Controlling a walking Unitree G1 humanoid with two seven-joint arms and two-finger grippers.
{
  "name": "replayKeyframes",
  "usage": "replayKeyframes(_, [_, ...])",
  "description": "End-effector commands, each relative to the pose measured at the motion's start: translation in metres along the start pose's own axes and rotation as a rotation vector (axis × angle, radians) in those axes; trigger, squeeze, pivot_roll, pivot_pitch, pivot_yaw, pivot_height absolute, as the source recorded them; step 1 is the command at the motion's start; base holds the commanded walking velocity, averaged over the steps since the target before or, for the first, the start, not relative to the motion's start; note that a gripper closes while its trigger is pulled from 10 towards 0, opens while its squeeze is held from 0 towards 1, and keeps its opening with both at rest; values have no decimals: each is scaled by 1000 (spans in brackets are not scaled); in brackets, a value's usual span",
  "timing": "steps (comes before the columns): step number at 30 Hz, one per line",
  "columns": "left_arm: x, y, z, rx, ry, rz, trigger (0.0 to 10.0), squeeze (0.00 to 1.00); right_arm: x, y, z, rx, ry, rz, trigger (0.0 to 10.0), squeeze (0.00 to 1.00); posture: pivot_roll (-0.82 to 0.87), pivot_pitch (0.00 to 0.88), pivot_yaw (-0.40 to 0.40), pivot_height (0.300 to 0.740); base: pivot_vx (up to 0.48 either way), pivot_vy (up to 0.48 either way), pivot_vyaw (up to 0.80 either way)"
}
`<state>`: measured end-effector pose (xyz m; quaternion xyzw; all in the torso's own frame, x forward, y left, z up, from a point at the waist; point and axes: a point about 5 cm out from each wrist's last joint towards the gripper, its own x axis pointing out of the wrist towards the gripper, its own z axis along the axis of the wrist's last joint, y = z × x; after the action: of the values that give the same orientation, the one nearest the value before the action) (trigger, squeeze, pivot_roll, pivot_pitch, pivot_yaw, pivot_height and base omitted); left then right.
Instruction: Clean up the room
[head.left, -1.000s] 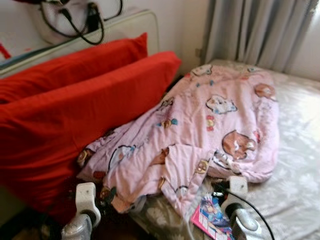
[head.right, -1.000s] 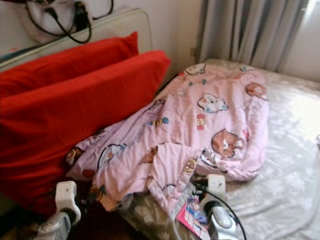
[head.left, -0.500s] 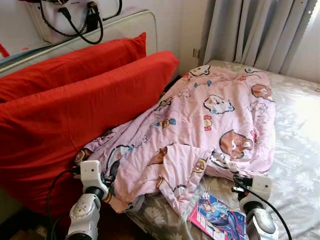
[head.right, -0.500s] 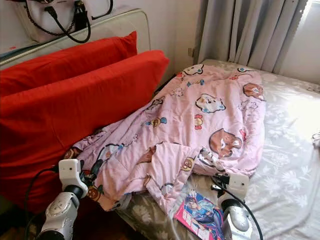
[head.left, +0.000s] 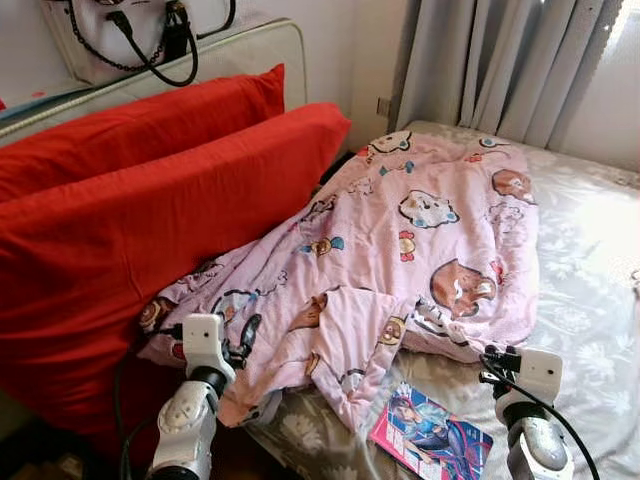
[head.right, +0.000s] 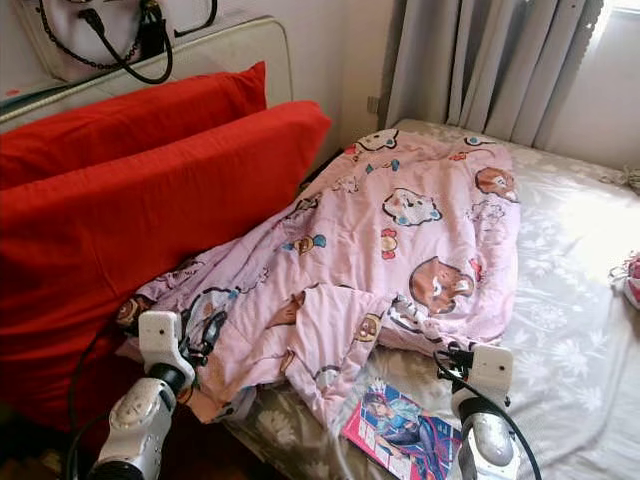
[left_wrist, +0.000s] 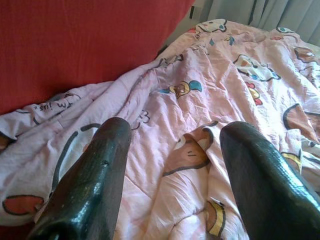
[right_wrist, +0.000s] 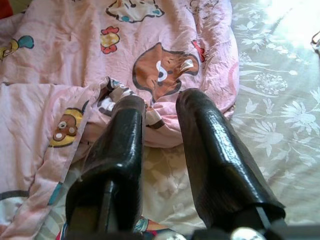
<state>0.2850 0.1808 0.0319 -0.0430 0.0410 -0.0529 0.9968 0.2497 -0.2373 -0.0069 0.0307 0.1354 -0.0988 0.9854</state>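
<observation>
1. Left gripper (left_wrist: 172, 175) hung w/ fingers spread wide, over near edge of pink blanket (head.left: 400, 260), holding nothing.
2. Right gripper (right_wrist: 157, 125) had fingers a little apart, just above blanket's hem, empty.
3. Blanket lay crumpled on bed (head.left: 590, 300), against red pillows (head.left: 150, 230).
4. Comic book (head.left: 430, 432) sat beside blanket's hem.

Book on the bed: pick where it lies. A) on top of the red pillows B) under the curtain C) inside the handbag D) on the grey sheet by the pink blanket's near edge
D: the book lies flat on the grey floral sheet, just beside the near edge of the pink blanket.
</observation>
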Motion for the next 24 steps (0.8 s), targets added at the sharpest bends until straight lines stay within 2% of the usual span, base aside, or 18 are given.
replayKeyframes(1, [-3,2,-1,-19,1,18,10000,0,-2,0,-2,-2,8,5,10000,0,57,0,-26,705,0,0,0])
replayKeyframes(2, [-4,3,-2,-20,6,21,10000,0,-2,1,-2,0,9,6,10000,0,57,0,-26,700,0,0,0])
replayKeyframes(3, [-6,3,-4,-20,12,23,10000,0,-1,2,-2,2,12,14,10000,0,101,0,-58,695,0,0,0])
replayKeyframes(6, [-13,9,-10,-5,30,44,10000,0,-1,15,-8,-11,49,63,10000,0,155,0,-92,666,0,0,0])
replayKeyframes(11, [-20,15,-12,-10,33,65,10000,0,5,26,1,-19,16,116,10000,0,144,12,-77,666,0,0,0])
replayKeyframes(18, [-24,12,-18,-9,57,43,10000,0,6,26,3,-11,7,127,10000,0,128,11,-56,666,0,0,0])
replayKeyframes(24, [-26,18,-19,2,69,48,10000,0,1,29,-3,-22,11,134,10000,0,119,16,-48,666,0,0,0])
